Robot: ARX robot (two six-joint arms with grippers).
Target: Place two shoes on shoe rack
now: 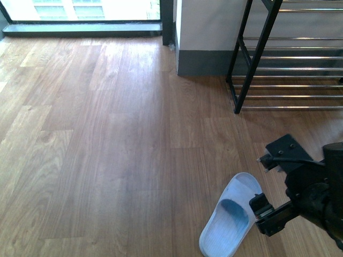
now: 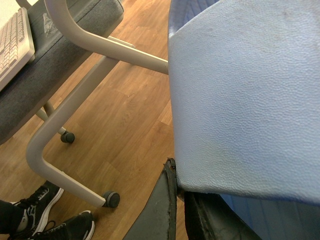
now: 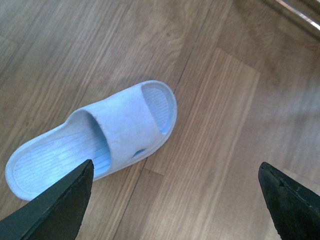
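Note:
One pale blue slide sandal (image 1: pixel 230 217) lies on the wooden floor at the front right, toe toward the rack. My right gripper (image 1: pixel 261 211) hovers just beside it, open; in the right wrist view the sandal (image 3: pixel 100 140) lies off to one side of the right gripper (image 3: pixel 175 200), whose two dark fingertips (image 3: pixel 62 202) stand wide apart, the left one overlapping the sandal's edge. A second slide sandal (image 2: pixel 240 95) fills the left wrist view, with my left gripper (image 2: pixel 179 177) shut on its edge. The shoe rack (image 1: pixel 289 69), black frame and chrome rods, stands at the back right. My left arm is outside the front view.
A white pillar with a dark baseboard (image 1: pixel 203 59) stands left of the rack, a window (image 1: pixel 80 10) behind. The left wrist view shows a grey tubular frame on casters (image 2: pixel 65 125), a keyboard (image 2: pixel 15 40) and a person's black sneakers (image 2: pixel 50 222).

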